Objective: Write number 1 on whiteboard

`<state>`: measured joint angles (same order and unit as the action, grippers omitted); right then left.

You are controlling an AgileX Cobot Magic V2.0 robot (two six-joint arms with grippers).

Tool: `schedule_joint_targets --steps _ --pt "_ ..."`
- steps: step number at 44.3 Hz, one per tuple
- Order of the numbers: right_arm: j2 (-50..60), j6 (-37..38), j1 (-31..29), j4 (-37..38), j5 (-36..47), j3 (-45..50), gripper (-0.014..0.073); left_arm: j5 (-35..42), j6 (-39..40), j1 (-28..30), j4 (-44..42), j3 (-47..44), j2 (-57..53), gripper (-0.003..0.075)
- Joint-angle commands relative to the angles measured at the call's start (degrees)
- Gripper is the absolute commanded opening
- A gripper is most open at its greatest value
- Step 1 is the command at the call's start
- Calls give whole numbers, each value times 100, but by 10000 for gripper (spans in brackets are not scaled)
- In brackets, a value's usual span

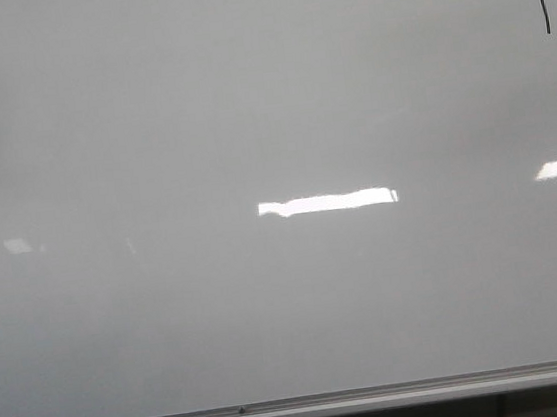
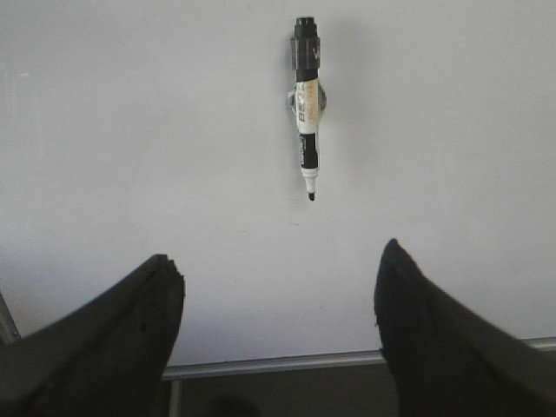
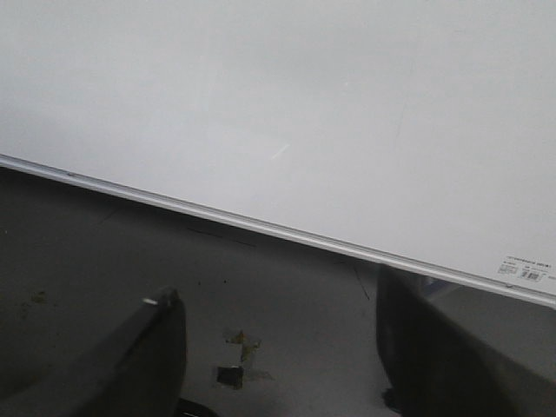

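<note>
Since the number 1 (image 1: 542, 5) already stands upper right on the whiteboard (image 1: 269, 300), front view suggests writing done. Left wrist: left gripper (image 2: 278, 300) spread, empty; marker (image 2: 307, 104) stuck to board, apparently parked. Right wrist: right gripper (image 3: 278, 334) spread, empty, over floor (image 3: 130, 252).

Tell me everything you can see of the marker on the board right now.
The marker shows only in the left wrist view. It is a slim pen with a dark grey end, a white printed barrel with a black band, and a bare black tip, so no cap covers that tip. It lies flat against the whiteboard, apparently stuck there by a small clip or pad around its middle. The open left gripper is clear of it; nothing holds it.
</note>
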<state>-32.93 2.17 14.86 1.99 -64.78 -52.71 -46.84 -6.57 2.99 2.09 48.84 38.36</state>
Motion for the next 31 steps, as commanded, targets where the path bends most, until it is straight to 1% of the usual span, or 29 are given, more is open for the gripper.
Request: schedule_joint_targets --steps 1,9,11,14,15,16,17,22,28,29,31 --pt "218 165 -23 78 528 90 496 264 88 10 121 209 -232 463" --pt "565 165 -23 130 741 342 492 239 88 10 150 209 -424 458" --pt "610 165 -23 181 741 357 468 239 88 10 150 209 -424 445" --pt "643 165 -23 232 741 358 385 239 88 -1 150 209 -424 391" --pt "651 165 -23 254 741 358 340 239 88 -10 150 209 -424 353" --pt "651 165 -23 261 746 358 306 239 88 -24 150 209 -424 337" --pt "655 165 -23 267 746 358 259 239 88 -54 150 209 -424 303" --pt "655 165 -23 267 760 358 90 249 88 -195 150 209 -424 161" --pt "655 165 -23 267 760 358 -57 249 88 -534 83 209 -424 20" --pt "655 165 -23 267 760 358 -74 237 88 -594 38 209 -424 3" --pt "655 165 -23 267 760 358 -65 185 88 -717 -70 209 -424 -18"
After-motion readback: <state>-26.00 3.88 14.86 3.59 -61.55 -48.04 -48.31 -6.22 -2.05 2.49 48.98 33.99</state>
